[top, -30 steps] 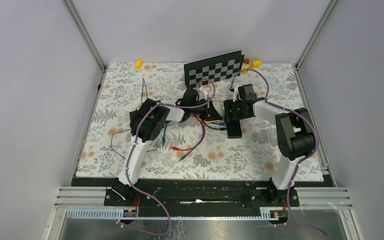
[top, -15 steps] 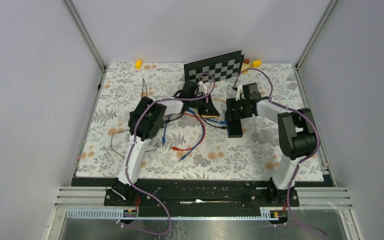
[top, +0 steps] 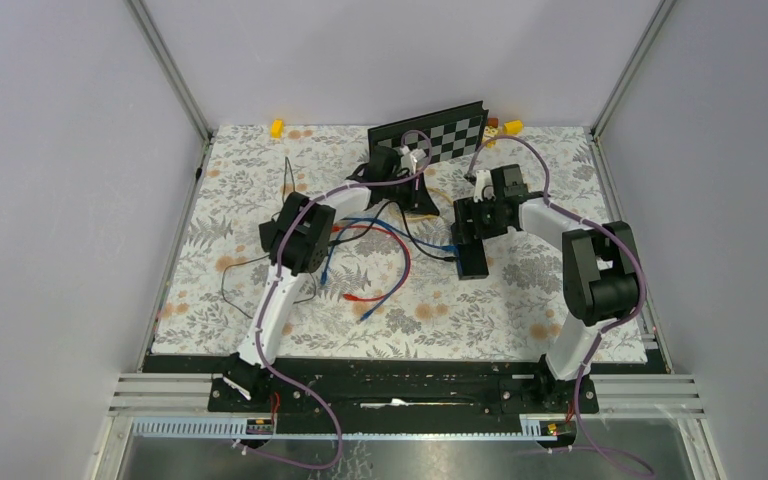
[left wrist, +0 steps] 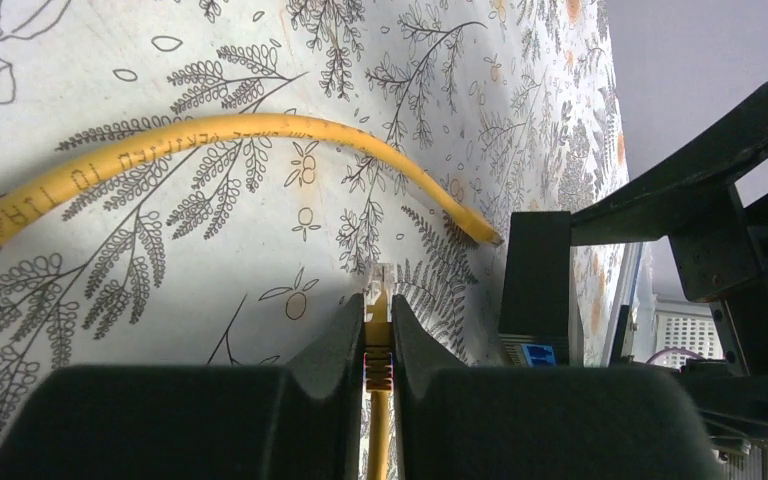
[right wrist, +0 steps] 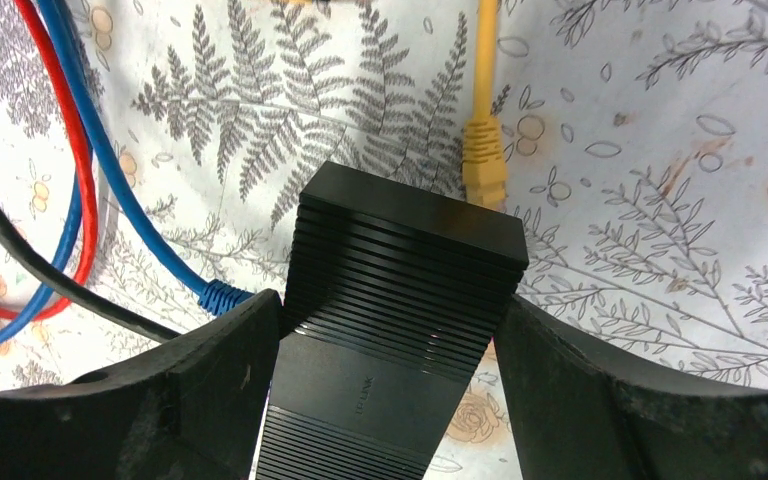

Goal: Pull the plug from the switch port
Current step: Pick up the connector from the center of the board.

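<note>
My left gripper (left wrist: 377,310) is shut on a yellow network plug (left wrist: 377,285); its clear tip sticks out past the fingertips, free in the air above the mat. In the top view this gripper (top: 417,197) is at the back, left of the black switch (top: 472,255). The switch also shows in the left wrist view (left wrist: 535,280), apart from the plug. My right gripper (right wrist: 385,305) straddles the switch (right wrist: 400,290), with a jaw pressed on each side. A blue plug (right wrist: 222,297) and a black cable (right wrist: 50,280) still run into the switch's left side.
A second yellow plug (right wrist: 483,160) lies at the switch's far end, its tip hidden. Red (top: 365,297), blue (top: 400,235) and black (top: 232,275) cables loop over the floral mat. A checkerboard (top: 430,135) leans at the back. Yellow blocks (top: 277,127) sit at the back edge.
My left gripper has moved back and away from the switch with the yellow plug, dragging the cable. The right gripper stays on the switch and has shifted slightly.
</note>
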You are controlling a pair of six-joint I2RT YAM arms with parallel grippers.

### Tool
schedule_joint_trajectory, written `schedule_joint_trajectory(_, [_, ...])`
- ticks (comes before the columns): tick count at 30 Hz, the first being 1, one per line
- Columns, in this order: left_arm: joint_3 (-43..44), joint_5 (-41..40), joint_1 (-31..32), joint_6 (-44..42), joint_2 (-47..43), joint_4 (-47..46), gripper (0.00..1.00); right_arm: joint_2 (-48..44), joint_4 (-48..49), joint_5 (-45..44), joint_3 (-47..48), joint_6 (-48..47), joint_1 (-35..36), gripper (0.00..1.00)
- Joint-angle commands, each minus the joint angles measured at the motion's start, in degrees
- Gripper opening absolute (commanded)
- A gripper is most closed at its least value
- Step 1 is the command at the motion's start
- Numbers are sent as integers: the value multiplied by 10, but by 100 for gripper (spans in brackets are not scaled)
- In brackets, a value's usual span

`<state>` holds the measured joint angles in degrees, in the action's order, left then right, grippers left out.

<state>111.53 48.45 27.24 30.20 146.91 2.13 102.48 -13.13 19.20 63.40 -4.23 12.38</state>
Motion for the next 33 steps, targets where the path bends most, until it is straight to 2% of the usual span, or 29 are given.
schedule_joint_trajectory(1, [31,-31,3,-16,32,33,10,-5,-33,43,13,-18,-3,81])
schedule_joint_trajectory(7, [53,-31,11,-10,39,33,18,13,-36,66,13,-4,-3,80])
schedule_joint_trajectory(10, [51,-23,14,-12,33,33,25,19,-37,68,9,-2,-2,80])
schedule_joint_trajectory(17, [2,-31,11,-73,-26,53,59,14,-37,48,13,-2,-1,91])
schedule_joint_trajectory(19, [-20,-37,11,-94,-52,55,67,2,-38,43,15,-3,-2,98])
schedule_joint_trajectory(22, [-40,-44,8,-123,-85,61,78,-19,-37,35,20,-9,-2,100])
schedule_joint_trajectory(28, [-57,-46,-6,-140,-132,68,83,-49,-36,14,39,-25,-2,100])
schedule_joint_trajectory(33, [-102,-33,-27,-141,-177,52,89,-49,-17,0,59,-43,-2,95])
